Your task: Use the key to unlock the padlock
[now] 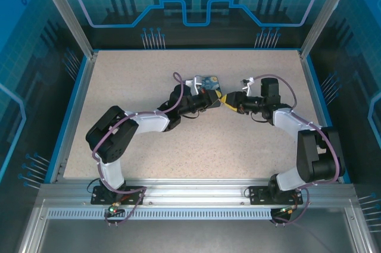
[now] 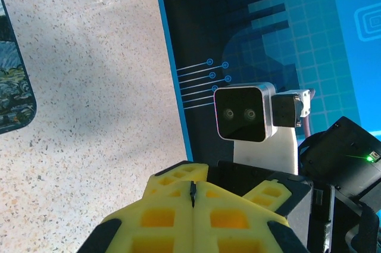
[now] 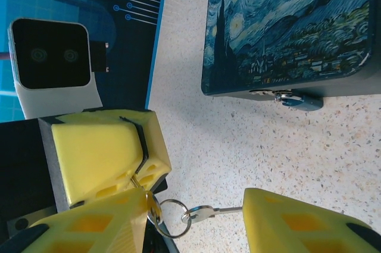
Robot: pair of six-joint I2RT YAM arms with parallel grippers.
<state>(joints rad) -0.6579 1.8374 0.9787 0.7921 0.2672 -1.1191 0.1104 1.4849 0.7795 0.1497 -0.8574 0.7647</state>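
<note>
Left claw: the left gripper (image 2: 192, 194), with yellow honeycombed fingers, is closed tight. A dark sliver is pinched in the seam between the pads.
What is pinched: in the right wrist view a small brass-coloured metal piece (image 3: 152, 205) is clamped at that gripper's tip. It cannot be told whether it is a second key or a tag. A thin steel split ring (image 3: 172, 218) and a flat silver key (image 3: 205, 211) hang from it.
Right claw: the right gripper (image 3: 195, 208) is part open and nothing is held. One finger is set on each side of the ring. The silver key's blade reaches its right-hand finger, though whether the two touch cannot be told.
Why so held: the bunch is judged to be offered for a hand-over. That way a key can be taken by its head and the blade left free for the lock.
Meeting place: the two tips are brought together above the middle of the speckled beige table (image 1: 119, 86), just near of the box.
Box: the dark-blue, round-cornered box (image 3: 286, 27), printed with a swirling night sky, is laid flat with its latch wall turned toward the grippers.
Padlock, place: the small padlock (image 3: 300, 102) is hung from a silver hasp (image 3: 271, 93) on that wall. It rests on the table, apart from both grippers.
Padlock, look: the body is squat and reads blue-grey in the box's shade. The keyhole cannot be made out, and the lock is judged not yet opened.
</note>
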